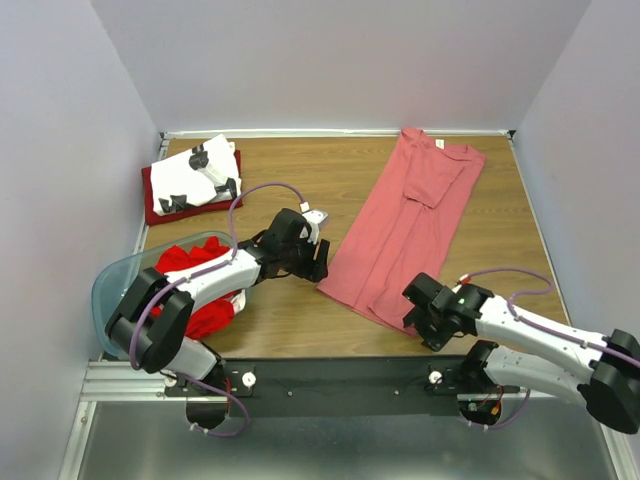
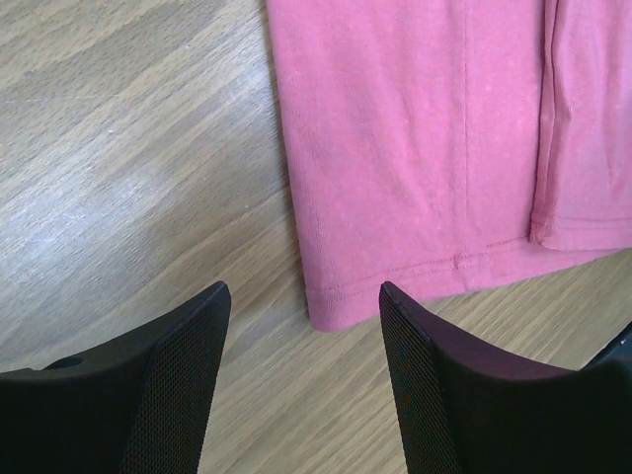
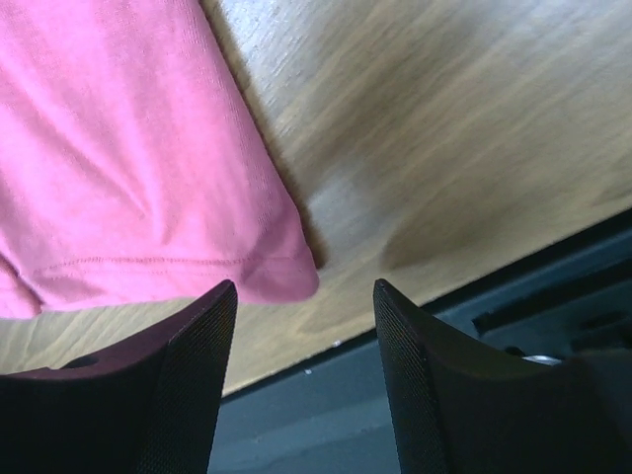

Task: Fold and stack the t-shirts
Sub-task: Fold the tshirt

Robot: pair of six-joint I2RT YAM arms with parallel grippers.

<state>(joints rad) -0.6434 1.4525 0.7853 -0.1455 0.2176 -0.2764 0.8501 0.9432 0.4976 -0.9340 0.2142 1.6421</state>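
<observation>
A salmon-pink t-shirt (image 1: 405, 225), folded lengthwise, lies slanted across the table's middle, its hem towards me. My left gripper (image 1: 319, 264) is at the hem's left corner. In the left wrist view that gripper (image 2: 302, 288) is open, with the shirt (image 2: 415, 148) corner just ahead between the fingertips and nothing held. My right gripper (image 1: 413, 313) is at the hem's right corner. It (image 3: 304, 284) is open, and the shirt (image 3: 118, 148) corner lies by its left finger. A folded white t-shirt with black prints (image 1: 197, 172) rests on a dark red one (image 1: 155, 205) at the back left.
A translucent pale-blue tub (image 1: 120, 275) stands at the left with bright red cloth (image 1: 190, 262) in it. The table's front edge and a dark rail (image 3: 415, 395) lie right under the right gripper. Grey walls close the table on three sides.
</observation>
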